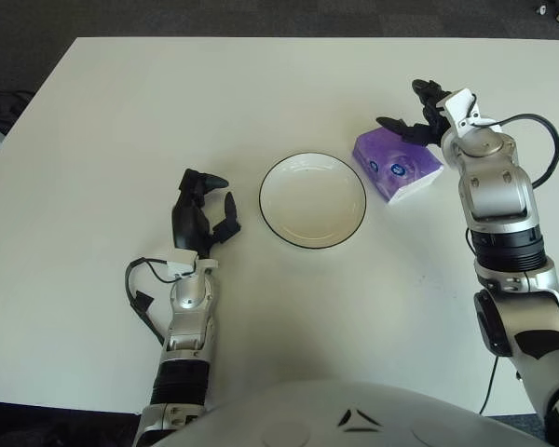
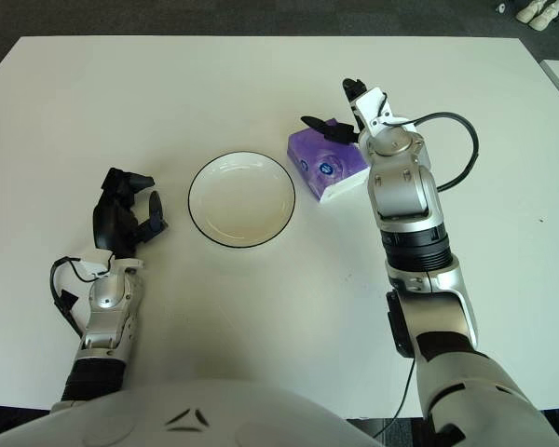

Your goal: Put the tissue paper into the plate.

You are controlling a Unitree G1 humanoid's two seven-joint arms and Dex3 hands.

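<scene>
Purple tissue paper [image 1: 397, 168] pack, white-edged

Our right hand [image 1: 427, 116] reaches into the upper right of the frame on an extended silver forearm, its dark fingers [image 1: 394, 125] spread apart and holding nothing. Our left hand [image 1: 201, 212] stands upright at lower left, fingers loosely curled, forearm running toward the bottom edge.

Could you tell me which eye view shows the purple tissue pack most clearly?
The left eye view: the tissue pack shows more of its top beside the right hand. The right eye view has the forearm covering its right end.
</scene>
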